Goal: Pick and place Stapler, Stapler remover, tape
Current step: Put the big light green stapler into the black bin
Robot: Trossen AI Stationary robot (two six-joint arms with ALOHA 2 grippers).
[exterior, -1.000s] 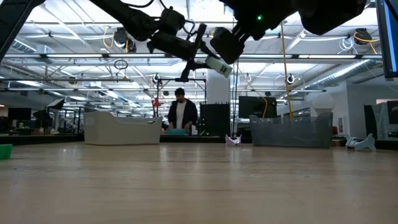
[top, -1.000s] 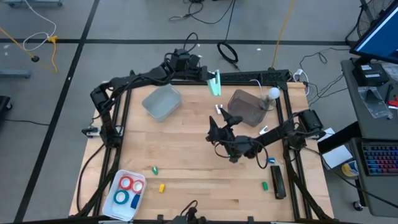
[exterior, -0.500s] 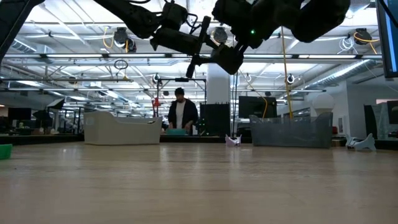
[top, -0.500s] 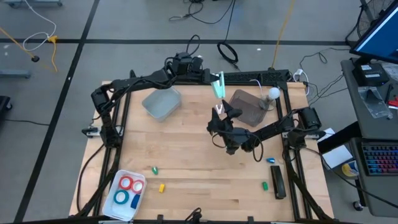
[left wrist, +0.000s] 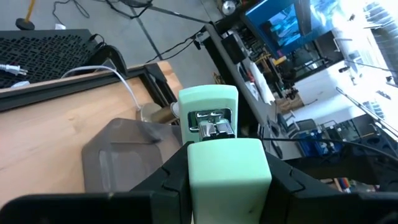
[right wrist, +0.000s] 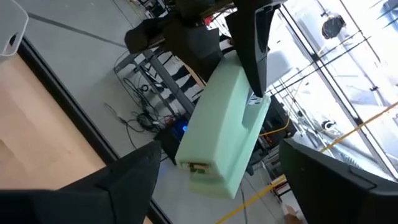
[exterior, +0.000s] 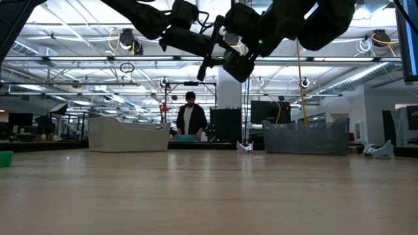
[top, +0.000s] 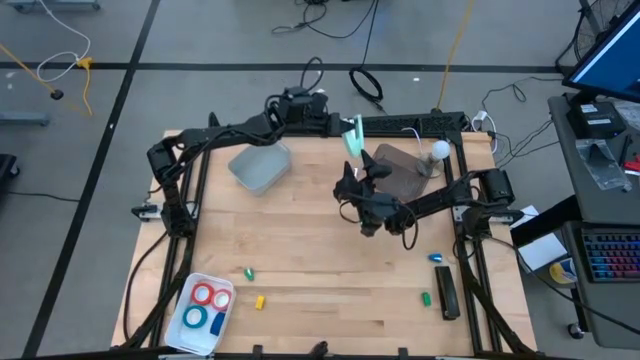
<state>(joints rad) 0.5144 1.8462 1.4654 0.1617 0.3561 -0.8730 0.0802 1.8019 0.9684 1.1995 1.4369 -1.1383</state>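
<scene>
1. The right gripper (top: 350, 186) has moved up the bench from mid-board and now sits just below the left gripper (top: 350, 135).
2. Its spread fingers have closed in on the mint-green stapler (top: 351, 137) the left gripper holds.

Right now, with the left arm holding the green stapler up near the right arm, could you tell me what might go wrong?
1. The left claw holds the mint-green stapler in the air by one end; a slip would drop it onto the table.
2. The open right claw sits very close; a misjudged approach could knock the stapler loose.
3. The dark bin lies just beside them, so a dropped stapler could miss it.
</scene>
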